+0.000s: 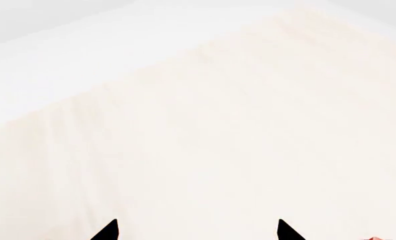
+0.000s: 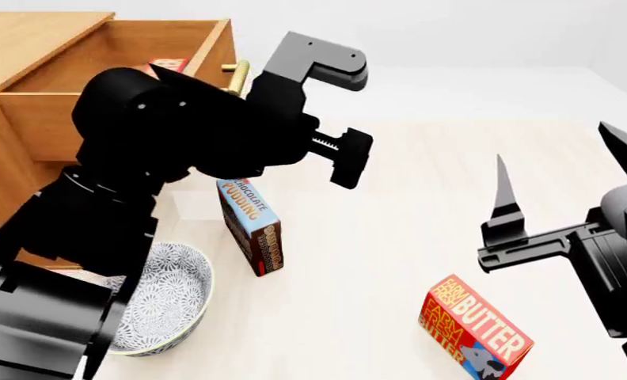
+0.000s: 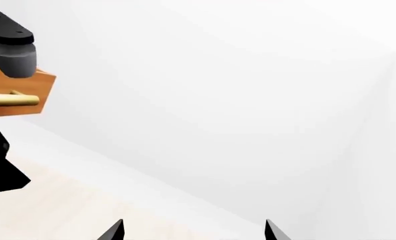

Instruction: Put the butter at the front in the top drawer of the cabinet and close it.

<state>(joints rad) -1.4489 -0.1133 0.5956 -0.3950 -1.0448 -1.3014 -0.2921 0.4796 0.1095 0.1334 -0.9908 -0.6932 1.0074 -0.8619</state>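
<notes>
Left arm: the bulky black left arm fills the left half of the head view, rising from the lower left corner toward the upper centre, in front of the open drawer.
Left tool: the left tool shows in its wrist view as two black tips spread apart, nothing between them, above pale floor.
Right arm: it enters at the right edge of the head view, its forearm reaching leftward.
Right tool: the right tool has its black fingers spread wide, pointing up the frame, holding nothing.
Butter on floor: a red-and-orange carton lettered "FARM FRESH BUTTER" lies flat in the lower right of the head view, below the right tool and apart from it; its long axis runs diagonally from upper left to lower right.
Top drawer: the orange-brown wooden top drawer with a brass bar handle stands pulled out at upper left; a red carton corner shows inside.
Cabinet: orange-brown wooden cabinet, upper left corner.
Pudding carton: the blue-and-brown "CHOCOLATE PUDDING" carton stands tilted near centre.
Bowl: a patterned grey-and-white bowl sits at lower left.
</notes>
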